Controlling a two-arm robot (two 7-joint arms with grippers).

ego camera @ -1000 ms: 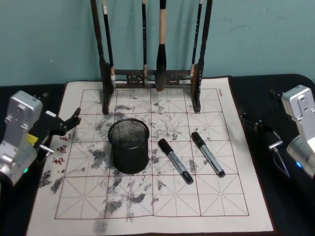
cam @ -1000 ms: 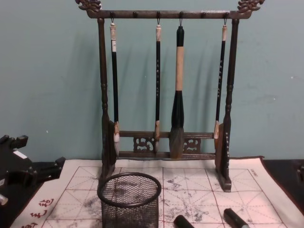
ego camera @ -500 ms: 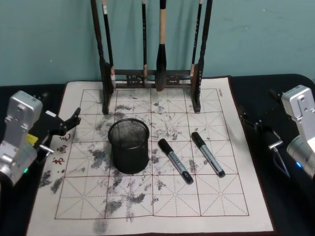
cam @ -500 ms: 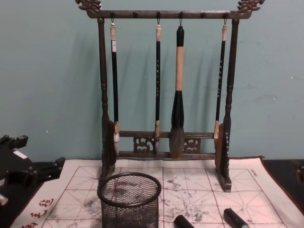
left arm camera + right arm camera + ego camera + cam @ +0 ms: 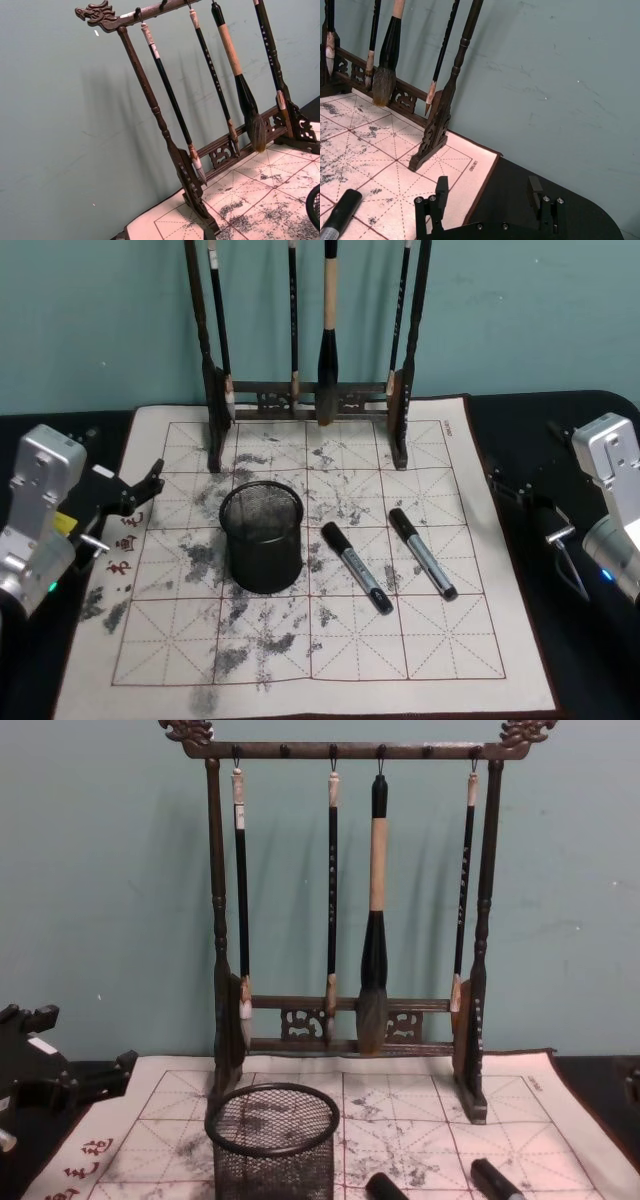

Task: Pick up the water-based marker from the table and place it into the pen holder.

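Head view against the ones from a second back: nothing has shifted, so the job has not started. The table and its ink-stained mat lie as they did, with the brush rack upright along the far edge. The pen holder stands empty on the mat, left of centre. To its right lie two black markers, apart from each other and from the cup: the inner marker near the holder, the outer marker closer to my right side. I cannot tell which one is the water-based one.

My left gripper hangs over the mat's left border, fingers spread. My right gripper waits past the right edge, above the dark tabletop, fingers wide and empty. I judge the reach is still mine to make, most likely with the right arm.
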